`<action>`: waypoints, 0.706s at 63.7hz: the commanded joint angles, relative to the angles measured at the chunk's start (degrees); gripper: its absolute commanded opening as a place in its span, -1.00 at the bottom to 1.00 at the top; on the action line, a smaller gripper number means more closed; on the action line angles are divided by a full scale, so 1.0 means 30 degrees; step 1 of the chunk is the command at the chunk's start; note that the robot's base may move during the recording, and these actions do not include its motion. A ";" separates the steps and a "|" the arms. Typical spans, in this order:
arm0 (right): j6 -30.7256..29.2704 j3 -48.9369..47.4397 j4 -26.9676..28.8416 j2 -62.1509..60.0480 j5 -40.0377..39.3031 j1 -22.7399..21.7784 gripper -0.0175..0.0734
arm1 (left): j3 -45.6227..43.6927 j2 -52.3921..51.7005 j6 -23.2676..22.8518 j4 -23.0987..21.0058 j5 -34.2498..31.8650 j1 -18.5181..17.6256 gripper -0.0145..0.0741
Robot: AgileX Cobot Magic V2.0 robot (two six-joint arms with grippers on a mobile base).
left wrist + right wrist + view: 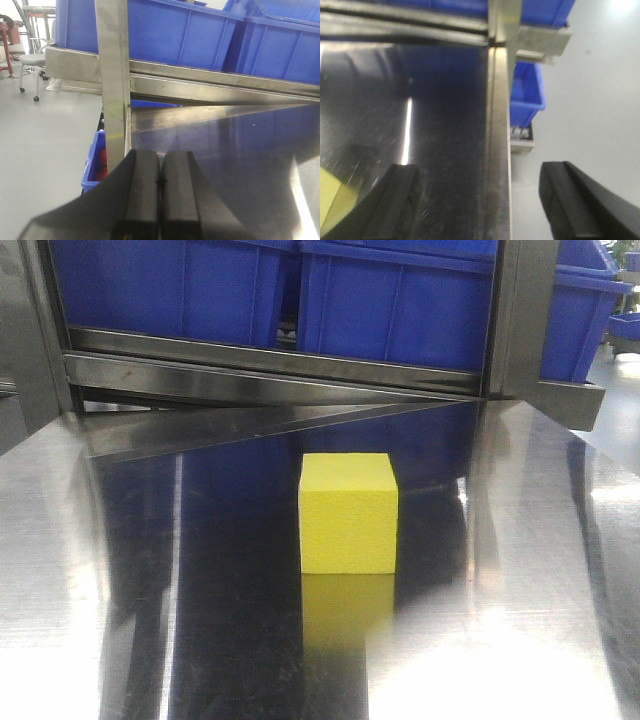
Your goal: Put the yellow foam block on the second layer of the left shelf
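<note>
The yellow foam block (348, 512) stands upright on a shiny steel shelf surface (200, 590), near its middle, with its reflection below it. A corner of the yellow foam block (329, 200) shows at the bottom left of the right wrist view. My right gripper (477, 192) is open, its fingers straddling the shelf's right edge rail, and the block lies to its left, outside the jaws. My left gripper (160, 180) is shut with nothing between its fingers, near the left upright post (114, 80). Neither gripper shows in the front view.
Blue bins (300, 290) fill the shelf layer above, behind a steel crossbar (270, 365). A steel post (520, 310) stands at the right rear. Below the shelf's sides sit a blue bin (95, 165) and another blue bin (525, 95) over grey floor. A wheeled chair (30, 70) stands far left.
</note>
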 commanded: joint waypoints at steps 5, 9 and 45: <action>0.0069 -0.3063 0.0040 0.2966 0.0393 0.2201 0.71 | 0.0494 0.0069 -0.0075 -0.0139 -0.1661 -0.0022 -0.36; 0.1009 -0.4128 0.0040 0.4310 0.1222 0.3550 0.71 | 0.0494 0.0069 -0.0075 -0.0139 -0.1661 -0.0022 -0.36; 1.2179 -1.2483 -0.2928 1.4429 0.6929 1.1769 0.71 | 0.0494 0.0069 -0.0075 -0.0139 -0.1661 -0.0022 -0.36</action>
